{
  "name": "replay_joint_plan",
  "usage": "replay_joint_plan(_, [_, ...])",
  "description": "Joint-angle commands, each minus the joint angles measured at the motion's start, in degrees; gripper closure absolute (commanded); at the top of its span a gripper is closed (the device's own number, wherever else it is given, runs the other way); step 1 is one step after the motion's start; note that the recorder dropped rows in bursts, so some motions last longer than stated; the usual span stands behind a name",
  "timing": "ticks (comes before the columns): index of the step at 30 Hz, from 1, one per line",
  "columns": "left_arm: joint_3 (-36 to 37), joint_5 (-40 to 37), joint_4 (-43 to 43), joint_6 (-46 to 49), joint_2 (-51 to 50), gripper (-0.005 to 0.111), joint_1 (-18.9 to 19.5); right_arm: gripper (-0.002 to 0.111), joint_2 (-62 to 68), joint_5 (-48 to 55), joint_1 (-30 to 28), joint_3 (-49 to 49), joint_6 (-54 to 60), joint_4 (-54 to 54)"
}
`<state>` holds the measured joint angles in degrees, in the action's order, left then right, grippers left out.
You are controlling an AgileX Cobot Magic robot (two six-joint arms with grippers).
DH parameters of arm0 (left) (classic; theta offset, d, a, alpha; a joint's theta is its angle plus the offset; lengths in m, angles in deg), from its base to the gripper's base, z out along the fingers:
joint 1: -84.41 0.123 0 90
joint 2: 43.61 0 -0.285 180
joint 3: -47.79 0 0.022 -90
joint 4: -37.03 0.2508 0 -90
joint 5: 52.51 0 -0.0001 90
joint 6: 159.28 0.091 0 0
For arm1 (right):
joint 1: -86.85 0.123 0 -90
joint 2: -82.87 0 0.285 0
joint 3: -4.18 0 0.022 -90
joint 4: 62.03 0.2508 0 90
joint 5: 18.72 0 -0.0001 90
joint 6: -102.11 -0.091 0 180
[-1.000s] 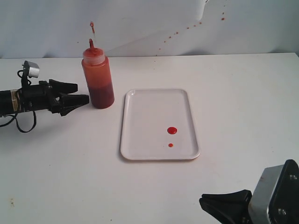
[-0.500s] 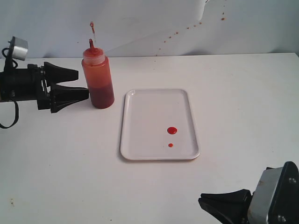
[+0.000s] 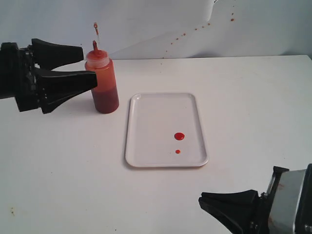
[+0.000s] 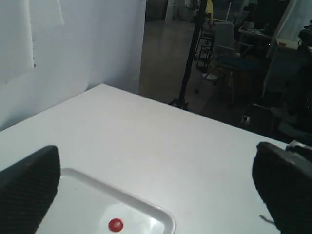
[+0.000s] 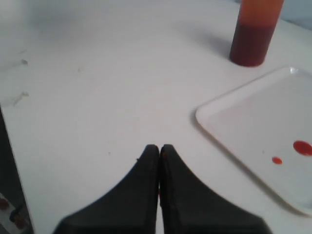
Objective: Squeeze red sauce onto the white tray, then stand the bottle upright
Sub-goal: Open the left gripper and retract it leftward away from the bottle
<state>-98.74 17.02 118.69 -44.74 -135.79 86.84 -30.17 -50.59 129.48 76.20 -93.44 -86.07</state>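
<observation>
On the white table [image 3: 253, 97], far-left part, bottle [image 3: 103, 90]: is standing upright on its base, nozzle pointing up, just beside the far-left corner of the white tray [image 3: 156, 117] and not touching it; darker red fill is occupying its lower part.
white tray: is lying flat near the table's middle, long side running away from the exterior camera.
red sauce [image 3: 179, 136]: is sitting as two round drops on the tray's near-right part, the larger one farther back, the smaller drop [image 3: 178, 151] just in front of it; the two are lying apart.
left gripper [image 3: 89, 64]: is hovering at the bottle's left, jaws standing wide open, holding nothing; in the exterior view its lower fingertip is overlapping the bottle's edge, and I cannot tell whether it is touching; the wrist view is showing tabletop and a tray corner between the pads [image 4: 29, 190].
right gripper [image 3: 204, 201]: is hovering at the table's near-right edge, well apart from the tray, jaws pressed together, empty.
wall [image 3: 146, 24]: is carrying a trail of small brownish-red specks.
</observation>
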Motion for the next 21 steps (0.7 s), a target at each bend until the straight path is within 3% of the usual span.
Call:
replay_joint_plan(1, [0.44, 0.43, 1.72, -9.22, 6.67, 0.005, -0.51, 0.108, -0.30, -10.63, 0.24, 0.02, 0.52, 5.94])
replay_joint_plan(7, [0.44, 0.43, 1.97, -13.68, 17.03, 0.005, -0.51, 0.108, -0.30, -18.91, 0.24, 0.02, 0.52, 16.70])
replay_joint_plan(18, [0.44, -1.07, 5.96, -18.52, 31.71, 0.005, -0.51, 0.108, -0.30, -19.09, 0.24, 0.02, 0.52, 18.28])
replay_joint_plan(21, [0.44, -1.07, 6.37, -21.11, 33.45, 0.019, -0.51, 0.108, -0.30, -19.09, 0.24, 0.02, 0.52, 18.34])
